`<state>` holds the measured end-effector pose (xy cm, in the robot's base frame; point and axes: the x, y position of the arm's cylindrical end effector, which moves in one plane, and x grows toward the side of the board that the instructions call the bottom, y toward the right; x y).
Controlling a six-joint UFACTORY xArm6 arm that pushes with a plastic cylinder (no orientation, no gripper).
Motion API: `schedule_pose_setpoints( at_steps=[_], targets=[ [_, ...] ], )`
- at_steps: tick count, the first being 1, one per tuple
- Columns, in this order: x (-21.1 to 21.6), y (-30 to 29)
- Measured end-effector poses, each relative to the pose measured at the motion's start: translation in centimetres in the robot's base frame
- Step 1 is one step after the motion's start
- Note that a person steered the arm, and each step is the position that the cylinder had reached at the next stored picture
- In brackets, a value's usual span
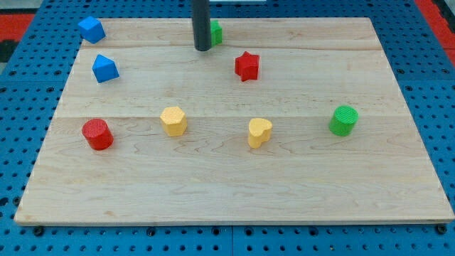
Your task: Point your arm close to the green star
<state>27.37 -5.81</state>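
The rod comes down from the far edge of the wooden board (398,178), and my tip (202,49) rests on the wood just left of the green star (215,31). The star sits at the far edge, slightly left of centre, mostly hidden behind the rod, so only its right side shows and its shape is hard to confirm. From the tip, the star lies to the right and a little farther away; whether they touch I cannot tell. There are no fingers to open or close here, only the bare rod end. I judge the pointing nearly or already done. The red star (247,66) stands nearer and to the right, well apart from the tip.
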Motion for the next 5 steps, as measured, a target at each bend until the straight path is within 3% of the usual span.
schedule_pose_setpoints(
  at_steps=[3,4,5],
  targets=[
    [1.7,-0.5],
    [3.3,-4.2],
    [2.3,-6.0]
  ],
)
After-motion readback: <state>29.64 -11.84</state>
